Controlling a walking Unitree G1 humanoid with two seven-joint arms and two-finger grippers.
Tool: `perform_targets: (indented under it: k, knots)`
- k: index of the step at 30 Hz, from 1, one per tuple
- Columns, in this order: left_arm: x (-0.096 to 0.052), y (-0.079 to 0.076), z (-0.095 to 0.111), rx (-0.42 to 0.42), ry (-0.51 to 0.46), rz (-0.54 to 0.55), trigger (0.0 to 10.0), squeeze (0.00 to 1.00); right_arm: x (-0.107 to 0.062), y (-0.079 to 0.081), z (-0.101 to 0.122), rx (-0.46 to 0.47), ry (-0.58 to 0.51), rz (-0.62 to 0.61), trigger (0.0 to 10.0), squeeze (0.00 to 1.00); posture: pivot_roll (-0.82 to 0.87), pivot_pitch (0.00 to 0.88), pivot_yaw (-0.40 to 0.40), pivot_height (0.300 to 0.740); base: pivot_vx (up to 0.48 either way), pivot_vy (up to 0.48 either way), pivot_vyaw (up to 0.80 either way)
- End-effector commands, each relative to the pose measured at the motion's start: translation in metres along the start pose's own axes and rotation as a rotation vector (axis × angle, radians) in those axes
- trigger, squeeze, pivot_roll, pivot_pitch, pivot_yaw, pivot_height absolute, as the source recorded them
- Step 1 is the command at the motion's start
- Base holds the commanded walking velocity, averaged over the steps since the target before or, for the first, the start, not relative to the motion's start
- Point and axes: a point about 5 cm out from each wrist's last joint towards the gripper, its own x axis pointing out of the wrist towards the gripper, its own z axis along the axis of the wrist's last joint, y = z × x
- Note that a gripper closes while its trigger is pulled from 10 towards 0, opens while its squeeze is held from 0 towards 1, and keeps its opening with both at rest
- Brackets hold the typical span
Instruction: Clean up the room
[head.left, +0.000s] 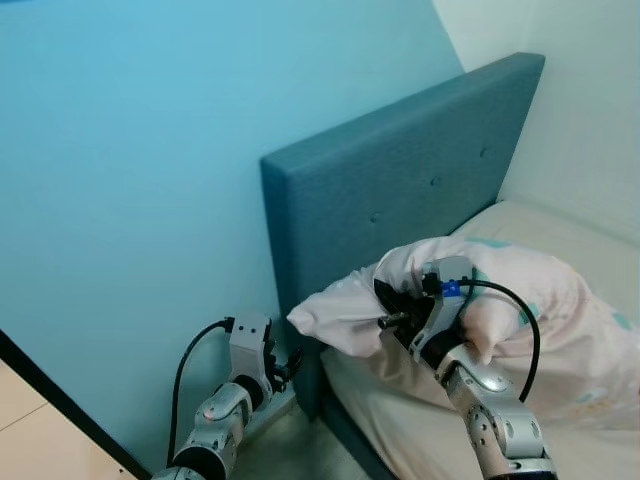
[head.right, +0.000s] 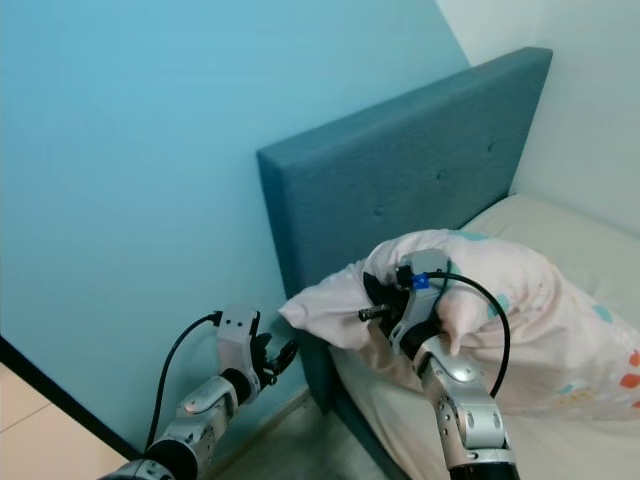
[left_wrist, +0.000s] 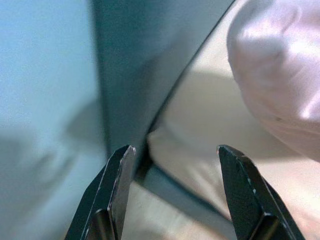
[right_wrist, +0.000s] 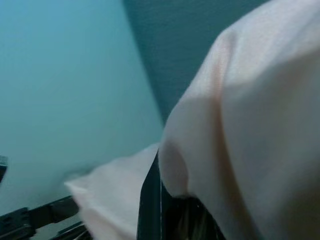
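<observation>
At the headboard (head.left: 400, 180), my right gripper (head.left: 400, 318) clamps the pink pillow (head.left: 520, 310) above the mattress (head.left: 420, 430); my left gripper (left_wrist: 175, 195) hangs spread.

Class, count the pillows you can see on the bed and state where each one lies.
1. The pink patterned pillow lies on the mattress by the teal headboard, gripped by the right end effector. More may lie out of frame.

Pale pink pillow (head.left: 560, 310) with teal specks, teal headboard (head.left: 400, 190), light blue wall (head.left: 130, 170).
</observation>
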Motion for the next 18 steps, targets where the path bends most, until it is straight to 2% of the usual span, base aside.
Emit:
perform_targets:
  k: [1,5,9,12,18]
  knots:
    - [-0.001,0.001,-0.002,0.004,0.014,0.005,10.0,0.00,0.001,0.005,0.005,0.010,-0.022,0.034,10.0,0.00,-0.12,0.035,0.046,0.740,0.277,0.281,0.00]
    - [-0.001,-0.003,-0.008,-0.009,0.053,-0.025,10.0,0.00,0.002,0.001,0.010,0.013,-0.040,0.018,10.0,0.00,-0.12,0.037,0.046,0.740,0.000,0.129,0.00]
    - [-0.002,-0.014,-0.010,-0.062,0.032,-0.130,10.0,0.00,0.001,-0.013,0.021,0.040,-0.082,-0.049,10.0,0.00,-0.12,0.038,0.044,0.740,0.000,0.000,-0.73]
    - [-0.003,-0.018,-0.011,-0.067,0.023,-0.171,10.0,0.00,0.000,-0.021,0.027,0.054,-0.105,-0.078,10.0,0.00,-0.12,0.037,0.044,0.740,0.000,0.000,-0.73]
    - [-0.003,-0.016,-0.010,-0.057,0.022,-0.156,10.0,0.00,0.000,-0.029,0.036,0.037,-0.119,-0.087,10.0,0.00,-0.12,0.035,0.041,0.740,0.000,0.000,-0.71]
